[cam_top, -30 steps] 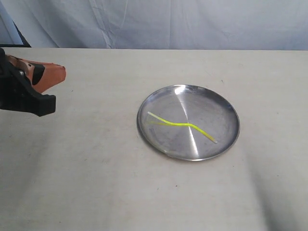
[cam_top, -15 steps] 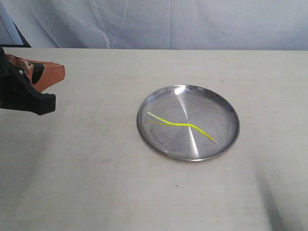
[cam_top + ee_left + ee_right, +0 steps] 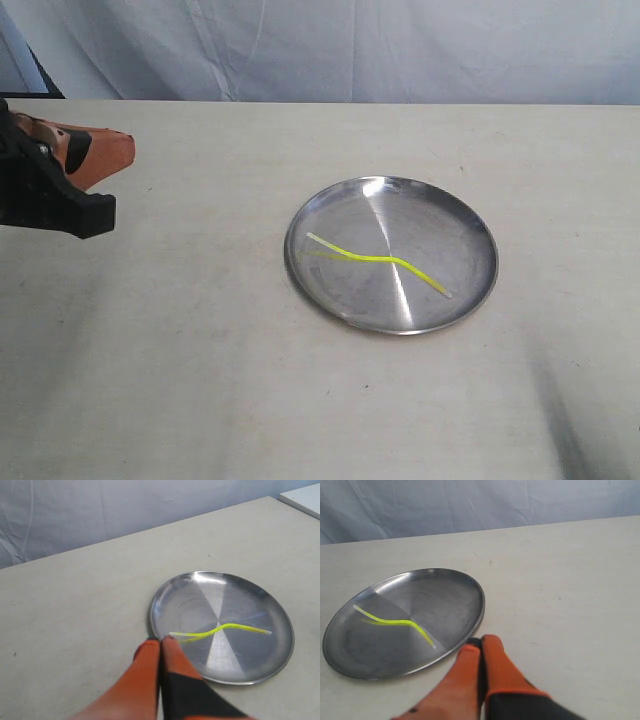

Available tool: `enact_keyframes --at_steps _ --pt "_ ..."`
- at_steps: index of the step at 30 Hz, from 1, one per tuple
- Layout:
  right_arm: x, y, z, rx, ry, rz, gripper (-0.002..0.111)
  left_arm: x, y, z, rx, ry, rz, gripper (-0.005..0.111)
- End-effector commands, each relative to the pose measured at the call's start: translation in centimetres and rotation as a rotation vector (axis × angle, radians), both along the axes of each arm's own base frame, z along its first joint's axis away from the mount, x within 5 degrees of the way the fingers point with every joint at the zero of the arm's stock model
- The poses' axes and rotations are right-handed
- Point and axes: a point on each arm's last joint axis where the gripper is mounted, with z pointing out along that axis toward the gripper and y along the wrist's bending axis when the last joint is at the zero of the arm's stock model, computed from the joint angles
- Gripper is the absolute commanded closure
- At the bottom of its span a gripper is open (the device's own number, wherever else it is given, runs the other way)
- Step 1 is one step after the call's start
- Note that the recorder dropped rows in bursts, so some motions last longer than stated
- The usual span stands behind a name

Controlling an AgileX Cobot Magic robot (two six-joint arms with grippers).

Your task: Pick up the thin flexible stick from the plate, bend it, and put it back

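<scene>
stick: wavy, lying loose across plate | L gripper: tips pinched together, empty, off plate | R gripper: same | progress: stick looks bent + returned, prob. done, nothing left

bare table all round the plate — open approach from every side

The orange-and-black left gripper has stayed still at the exterior view's left edge. A dark shadow has deepened on the pale tabletop.
</scene>
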Motion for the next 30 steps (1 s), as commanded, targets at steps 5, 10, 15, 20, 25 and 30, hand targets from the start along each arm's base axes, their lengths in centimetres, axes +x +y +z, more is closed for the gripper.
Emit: enact_keyframes --at_steps 5,10,15,20,25,30 --pt "0.0 0.0 0.0 -0.001 -0.018 -0.006 0.108 0.0 0.1 -0.1 0.0 0.001 0.003 0.107" --pt "0.0 0.0 0.0 -0.001 -0.018 -0.006 0.108 -0.8 1.0 0.3 -0.005 -0.08 0.058 0.107" --pt "0.0 0.0 0.0 -0.001 -0.018 -0.006 0.108 -6.5 5.5 -0.1 -0.131 -0.279 0.251 0.107" --pt "0.0 0.0 0.0 -0.001 -0.018 -0.006 0.108 -11.2 8.4 -4.6 -0.098 -0.121 0.507 0.107" --pt "0.0 0.0 0.0 -0.001 -0.016 -0.006 0.108 -12.3 9.0 -6.9 -0.098 -0.172 0.628 0.107" --pt "0.0 0.0 0.0 -0.001 -0.016 -0.006 0.108 -11.7 9.1 -9.8 -0.092 -0.114 0.645 0.107"
